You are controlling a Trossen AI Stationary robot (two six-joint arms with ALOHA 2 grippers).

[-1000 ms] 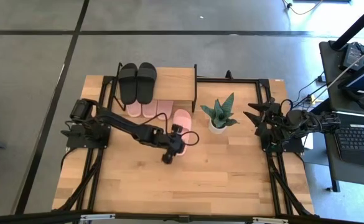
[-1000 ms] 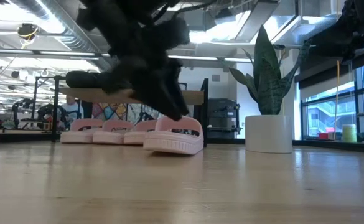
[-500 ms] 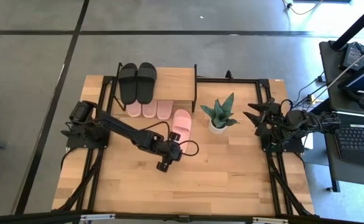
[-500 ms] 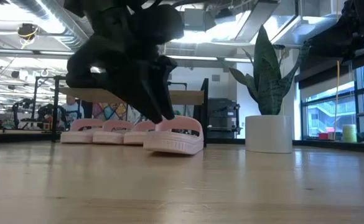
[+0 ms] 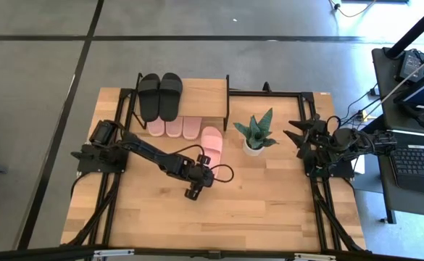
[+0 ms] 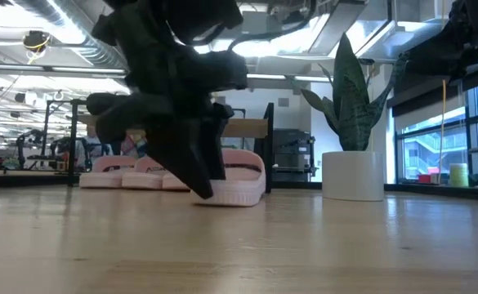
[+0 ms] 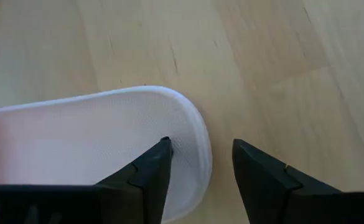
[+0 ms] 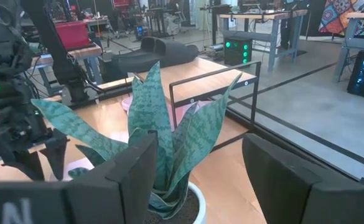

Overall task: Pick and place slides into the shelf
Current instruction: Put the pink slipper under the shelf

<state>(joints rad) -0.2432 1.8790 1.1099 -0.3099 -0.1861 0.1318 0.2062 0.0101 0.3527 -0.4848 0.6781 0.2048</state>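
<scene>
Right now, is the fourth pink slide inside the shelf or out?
Out: the pink slide lies on the table beside the shelf, below the open left gripper.

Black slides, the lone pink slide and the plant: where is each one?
Black slides point(image 5: 160, 95): high view, between the pair's straps.
Lone pink slide point(image 5: 211, 142): high view, on its strap.
Plant point(image 6: 352, 90): low view, on its tall leaf.

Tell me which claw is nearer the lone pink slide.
Left. The left claw hovers open at the lone pink slide's near end; the right claw waits beyond the plant.
</scene>
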